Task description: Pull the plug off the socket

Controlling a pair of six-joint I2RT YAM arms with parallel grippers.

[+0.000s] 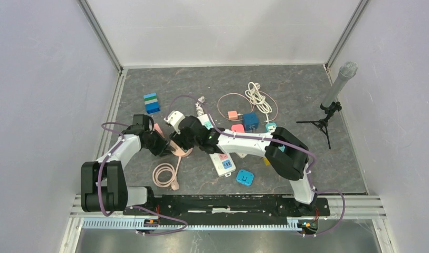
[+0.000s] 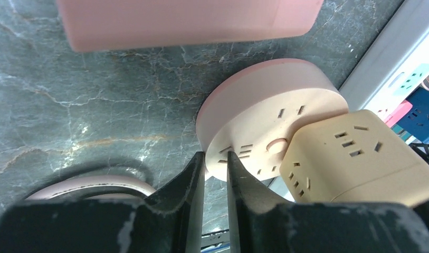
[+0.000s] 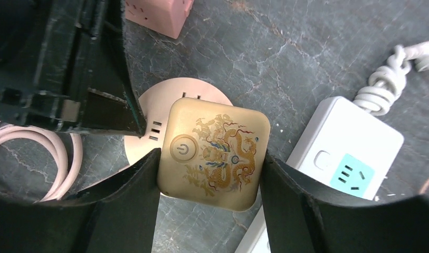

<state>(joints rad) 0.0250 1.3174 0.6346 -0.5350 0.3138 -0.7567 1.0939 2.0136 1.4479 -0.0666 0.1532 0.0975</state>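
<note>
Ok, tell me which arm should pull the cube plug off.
Right: the right gripper clasps the yellow cube plug on both sides; the left gripper sits at the edge of the pink round socket.

Cream cube plug (image 3: 213,154), top face: power symbol on round button (image 3: 181,148); gold dragon emblem alongside. Blue square block (image 1: 245,177): dark mark, illegible.
</note>
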